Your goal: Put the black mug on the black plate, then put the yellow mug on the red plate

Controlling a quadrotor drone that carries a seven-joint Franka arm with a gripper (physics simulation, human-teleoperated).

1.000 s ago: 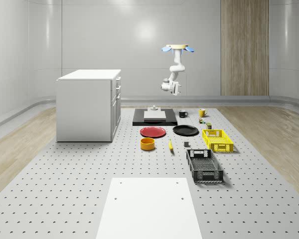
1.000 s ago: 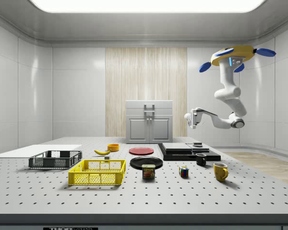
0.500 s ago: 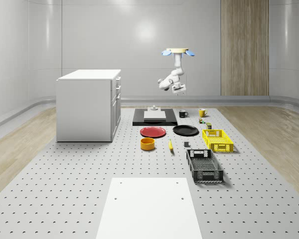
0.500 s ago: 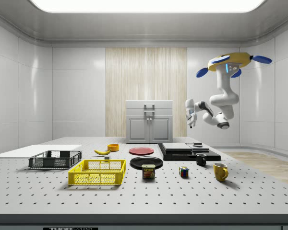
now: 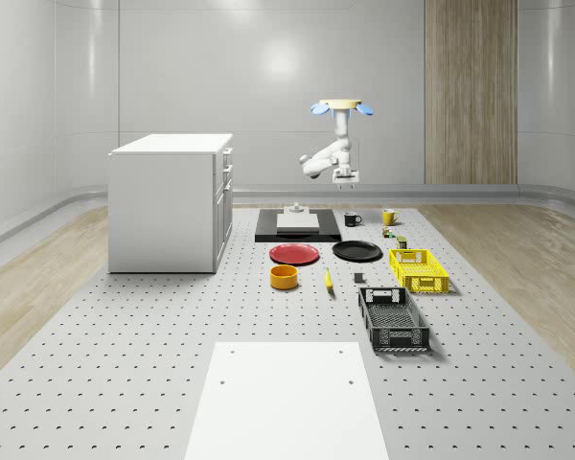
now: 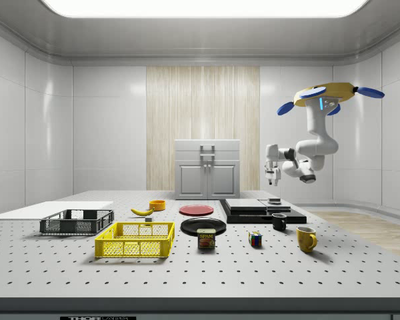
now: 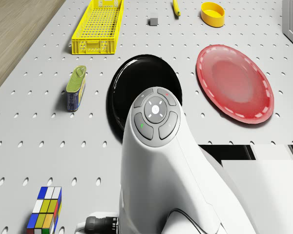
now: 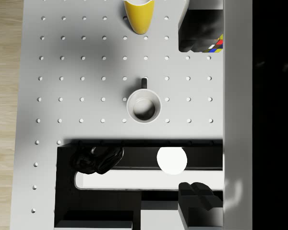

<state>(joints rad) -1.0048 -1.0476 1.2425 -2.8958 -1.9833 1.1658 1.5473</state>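
1. Perforated desk [image 5: 125, 383]: black mug [image 5: 352, 218] and yellow mug [image 5: 388, 217] sit near its far edge, off both plates.
2. Drone [image 5: 342, 105] hovers there; in the last second the arm folded in, swinging the jaws [image 6: 273, 179] to point down above the black mug.
3. Jaw state: cannot tell.
4. Reads as pre-grasp lineup; black plate [image 5: 356, 251] is bare.

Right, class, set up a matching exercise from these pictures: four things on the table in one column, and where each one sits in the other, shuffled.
Things:
1. black mug
2. yellow mug
3. banana
4. tin can

Places:
A. beside the yellow bowl
B. on the table next to the black base slab
C. nearest the side view's right edge
D. in front of the black plate in the side view

Pairs: 1-B, 2-C, 3-A, 4-D
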